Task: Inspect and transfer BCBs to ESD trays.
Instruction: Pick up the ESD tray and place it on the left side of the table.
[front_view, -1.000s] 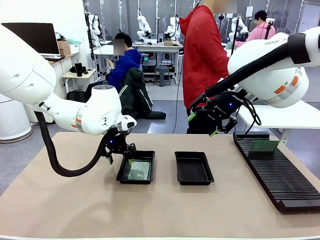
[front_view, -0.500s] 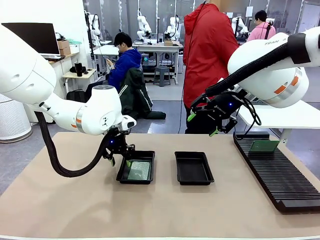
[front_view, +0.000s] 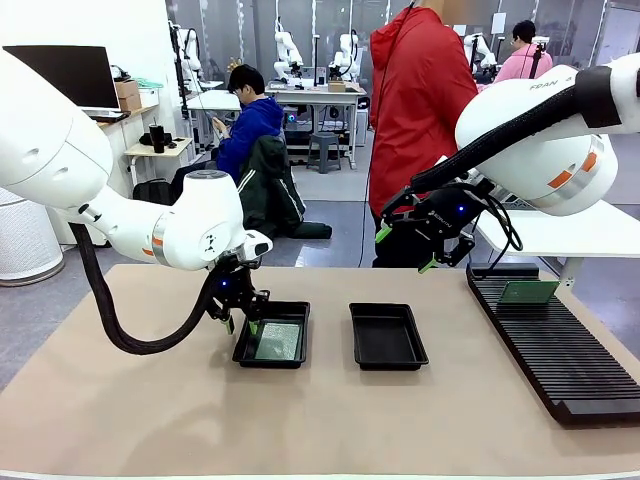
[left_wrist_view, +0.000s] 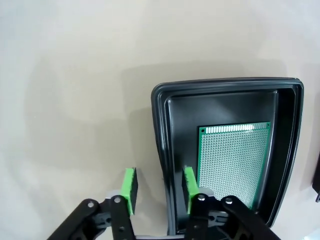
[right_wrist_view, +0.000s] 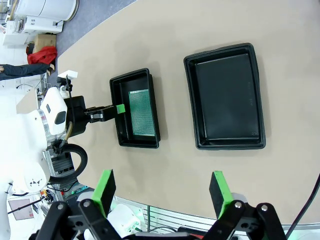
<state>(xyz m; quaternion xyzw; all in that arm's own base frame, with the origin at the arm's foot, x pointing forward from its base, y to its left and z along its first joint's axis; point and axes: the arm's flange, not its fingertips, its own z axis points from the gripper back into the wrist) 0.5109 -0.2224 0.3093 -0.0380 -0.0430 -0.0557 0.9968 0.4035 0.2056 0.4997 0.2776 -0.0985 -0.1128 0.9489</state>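
A green BCB lies flat in the left black ESD tray. My left gripper is down at that tray's left wall. In the left wrist view the gripper straddles the tray's rim: one green pad is outside and one inside next to the BCB, with gaps to the wall showing. The second ESD tray holds nothing. My right gripper hangs open high above the table, holding nothing. Its wrist view looks down past the gripper on the left tray and the second tray.
A long black ribbed rack runs along the table's right side, with a green board standing in its far end. A person in a red jacket stands behind the table's far edge. Bare tan table lies in front of both trays.
My left gripper's jaws have narrowed around the left tray's wall while the arm stayed put. The right arm has not moved. The person in red shifted slightly.
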